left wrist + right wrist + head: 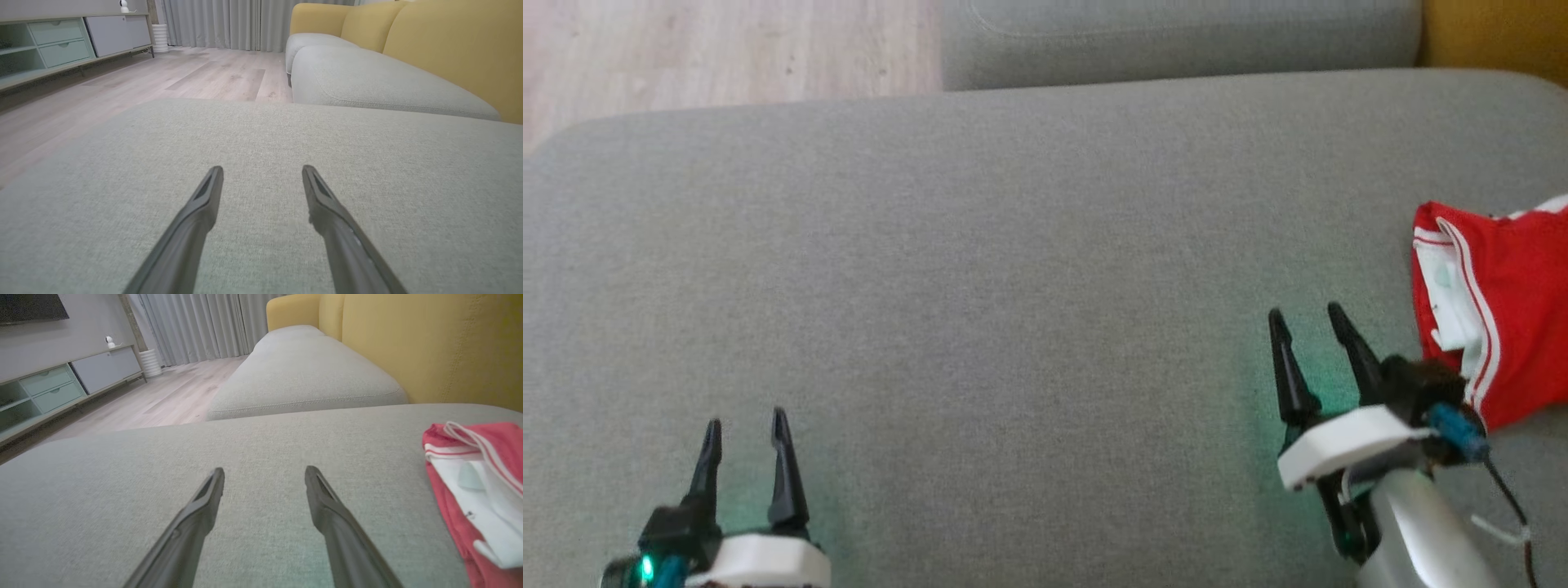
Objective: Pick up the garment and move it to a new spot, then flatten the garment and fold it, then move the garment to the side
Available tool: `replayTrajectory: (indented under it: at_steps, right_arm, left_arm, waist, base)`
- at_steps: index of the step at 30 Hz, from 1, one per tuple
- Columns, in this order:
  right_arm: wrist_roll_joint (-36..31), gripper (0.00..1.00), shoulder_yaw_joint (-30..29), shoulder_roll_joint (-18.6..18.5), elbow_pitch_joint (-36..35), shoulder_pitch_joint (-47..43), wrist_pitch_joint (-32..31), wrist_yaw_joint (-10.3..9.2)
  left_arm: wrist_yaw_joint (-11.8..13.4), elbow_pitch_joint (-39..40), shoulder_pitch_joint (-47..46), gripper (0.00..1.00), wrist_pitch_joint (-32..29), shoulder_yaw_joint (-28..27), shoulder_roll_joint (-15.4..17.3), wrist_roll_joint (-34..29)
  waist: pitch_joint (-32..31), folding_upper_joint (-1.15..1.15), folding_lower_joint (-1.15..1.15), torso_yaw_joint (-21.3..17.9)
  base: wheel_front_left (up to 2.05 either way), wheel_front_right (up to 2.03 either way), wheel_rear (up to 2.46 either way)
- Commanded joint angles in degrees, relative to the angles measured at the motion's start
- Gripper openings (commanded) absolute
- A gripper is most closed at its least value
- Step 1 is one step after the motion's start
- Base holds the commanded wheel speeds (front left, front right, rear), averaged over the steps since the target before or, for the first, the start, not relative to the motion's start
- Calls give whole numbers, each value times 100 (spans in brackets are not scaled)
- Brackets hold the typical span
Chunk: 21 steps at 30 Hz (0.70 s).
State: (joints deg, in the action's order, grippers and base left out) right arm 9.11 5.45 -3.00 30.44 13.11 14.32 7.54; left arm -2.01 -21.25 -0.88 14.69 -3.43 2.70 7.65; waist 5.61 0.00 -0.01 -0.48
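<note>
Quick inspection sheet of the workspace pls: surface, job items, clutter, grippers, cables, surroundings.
Surface: grey fabric cushion, flat, bare across the middle.
Job's things: red garment with white trim, bunched at the cushion's right edge, partly cut off in the head view.
Clutter: nothing seen.
Grippers: left gripper open, holding nothing, over the near-left cushion; right gripper open, holding nothing, just left of the garment, fingers not on it.
Cables: black cable running off the right wrist, near the garment.
Surroundings: wood floor, yellow backrest, second grey seat, low cabinet, grey curtains.
</note>
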Motion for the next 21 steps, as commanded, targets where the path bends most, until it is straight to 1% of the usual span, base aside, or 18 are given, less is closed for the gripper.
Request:
replayTrajectory:
  at_steps: [1,9,10,14,21]
  right_arm:
    - [33,100,151,12,-192,16,67,-5]
    - [121,100,147,12,-202,-203,67,-5]
    - [101,0,-1,6,-11,-303,0,0]
    - [152,0,-17,19,212,-412,-36,0]
    - [613,0,-88,18,114,-423,-158,0]
  left_arm:
    - [-5,99,-3,100,30,-178,21,112]
    - [-165,-40,118,100,30,-150,19,340]
    - [-163,-191,236,0,0,8,-2,337]
    - [-158,-458,241,0,-34,-10,-13,403]
    - [-180,-415,179,0,-176,-49,-11,854]
  waist:
    - [-95,0,1,58]
    - [-280,0,1,113]
    - [-283,0,1,114]
    - [-294,0,1,115]
    - [-309,0,1,111]
  base:
    - [0,0,0]
    - [0,0,0]
    - [0,0,0]
    - [0,0,0]
    - [0,0,0]
